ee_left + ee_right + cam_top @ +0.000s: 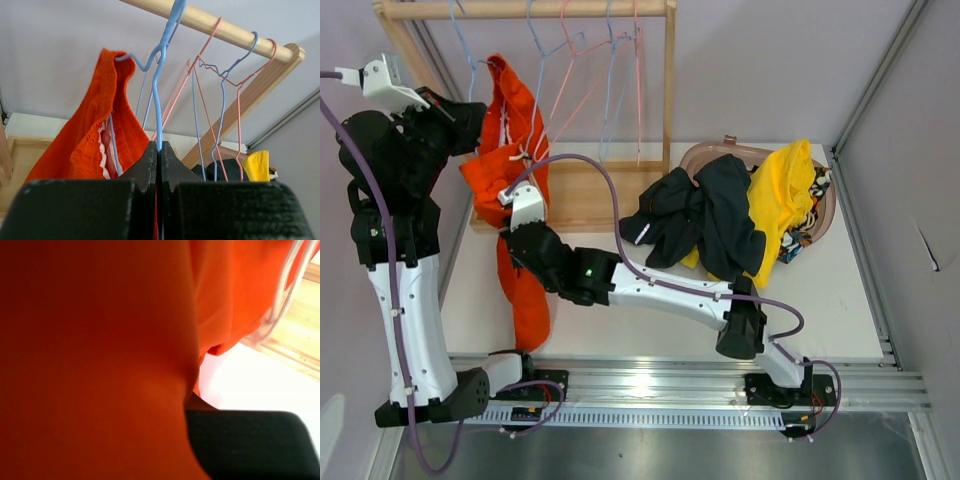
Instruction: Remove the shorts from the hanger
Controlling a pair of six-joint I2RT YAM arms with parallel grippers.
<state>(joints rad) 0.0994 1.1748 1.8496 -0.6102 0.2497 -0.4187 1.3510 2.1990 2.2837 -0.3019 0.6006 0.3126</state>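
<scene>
The right gripper (516,200) was clenched on a fold of the orange-red shorts (100,350), the cloth bunched against its dark finger pad (250,445) and filling the view past the tips. The left gripper (159,152) was shut tight on the wire of the blue hanger (159,90) — the shorts draped from it just right of those fingers. Farther beyond, bare hangers (220,75) hung from the wooden rail (220,29). Well to the right of both grippers, black shorts (705,215) and yellow shorts (785,190) lay heaped over a basket (705,152).
</scene>
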